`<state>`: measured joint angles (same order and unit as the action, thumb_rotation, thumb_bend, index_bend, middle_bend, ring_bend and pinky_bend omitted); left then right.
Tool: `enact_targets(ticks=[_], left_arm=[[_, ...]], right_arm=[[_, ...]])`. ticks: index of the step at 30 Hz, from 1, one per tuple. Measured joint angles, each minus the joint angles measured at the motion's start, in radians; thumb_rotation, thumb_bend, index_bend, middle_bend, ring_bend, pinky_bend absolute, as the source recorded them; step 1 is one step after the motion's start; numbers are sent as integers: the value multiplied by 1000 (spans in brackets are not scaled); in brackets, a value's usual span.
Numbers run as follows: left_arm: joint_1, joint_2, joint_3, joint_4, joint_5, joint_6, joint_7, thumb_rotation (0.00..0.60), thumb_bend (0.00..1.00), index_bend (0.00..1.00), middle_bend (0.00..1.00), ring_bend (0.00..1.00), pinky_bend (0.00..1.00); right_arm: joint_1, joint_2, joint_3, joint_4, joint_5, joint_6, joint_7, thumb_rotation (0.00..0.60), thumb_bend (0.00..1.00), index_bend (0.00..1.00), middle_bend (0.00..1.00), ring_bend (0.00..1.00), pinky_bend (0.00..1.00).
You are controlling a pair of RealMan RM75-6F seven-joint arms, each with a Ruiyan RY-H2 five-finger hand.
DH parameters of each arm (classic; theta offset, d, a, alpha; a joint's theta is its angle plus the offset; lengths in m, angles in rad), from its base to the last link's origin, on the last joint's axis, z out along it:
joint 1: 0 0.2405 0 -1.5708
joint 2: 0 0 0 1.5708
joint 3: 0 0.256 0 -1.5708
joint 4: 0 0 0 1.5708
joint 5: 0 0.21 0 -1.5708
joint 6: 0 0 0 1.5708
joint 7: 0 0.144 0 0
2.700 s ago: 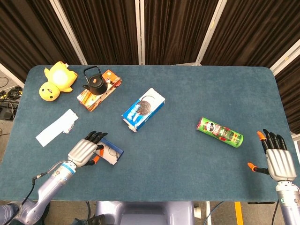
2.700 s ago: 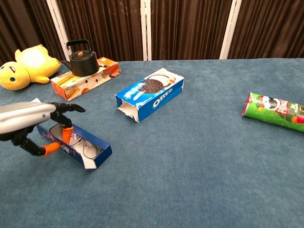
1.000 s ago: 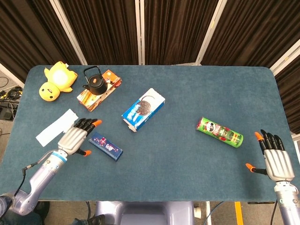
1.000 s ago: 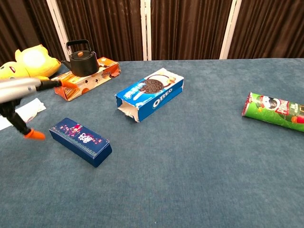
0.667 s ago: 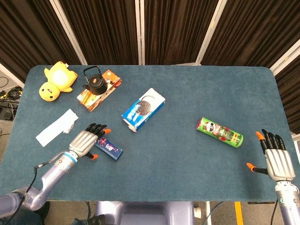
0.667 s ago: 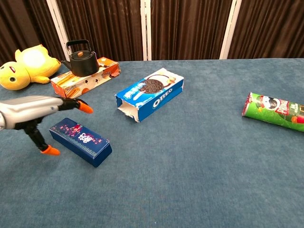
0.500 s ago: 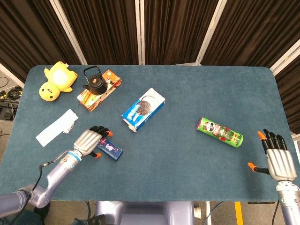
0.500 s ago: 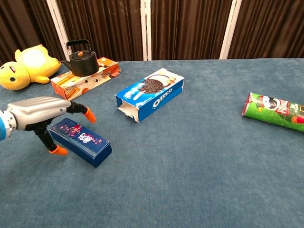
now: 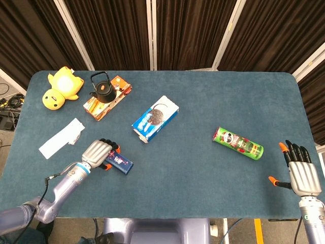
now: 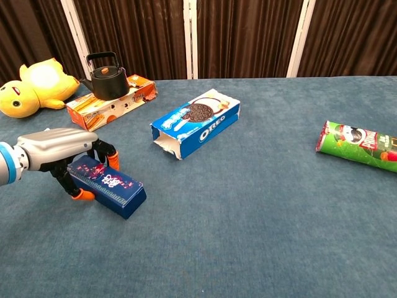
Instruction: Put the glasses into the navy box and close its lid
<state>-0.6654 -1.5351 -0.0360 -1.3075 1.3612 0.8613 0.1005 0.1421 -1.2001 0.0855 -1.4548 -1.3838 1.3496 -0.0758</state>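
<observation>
Left hand (image 10: 59,152) grips the closed navy box (image 10: 110,187), which lies below-left of the Oreo box (image 10: 197,122); kettle (image 10: 103,76) and duck (image 10: 36,86) beyond. Right hand (image 9: 303,173) open, fingers spread, beside the Pringles can (image 9: 237,143).

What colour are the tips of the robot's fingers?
Orange, on black fingers; clearest in the head view.

glasses: hidden inside shut navy box (image 10: 108,185) | right arm: cut off, head view
</observation>
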Motion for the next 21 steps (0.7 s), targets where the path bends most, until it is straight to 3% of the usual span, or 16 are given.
enact_targets(ticks=[2,4,12,21], left_arm=[[3,13,0,-8,3,6,-11,600,11,70,15,6,6],[8,28,-2,-21,7,23,-20,600,0,0,0,0,0],[52,97,-19,-90,34,154,-38,600,0,0,0,0,0],[227,223,-40,-237,28,501,82,600,0,0,0,0,0]], right_arm=[[0,0,-1,-1,-2,1,0,600,0,0,0,0,0],[0,0,-1,-2,-4,2,0,600,0,0,0,0,0],[-3,8,-2,-15,-16,14,11,600,0,0,0,0,0],[-12,28,-7,-42,-53,47,42,600,0,0,0,0,0]])
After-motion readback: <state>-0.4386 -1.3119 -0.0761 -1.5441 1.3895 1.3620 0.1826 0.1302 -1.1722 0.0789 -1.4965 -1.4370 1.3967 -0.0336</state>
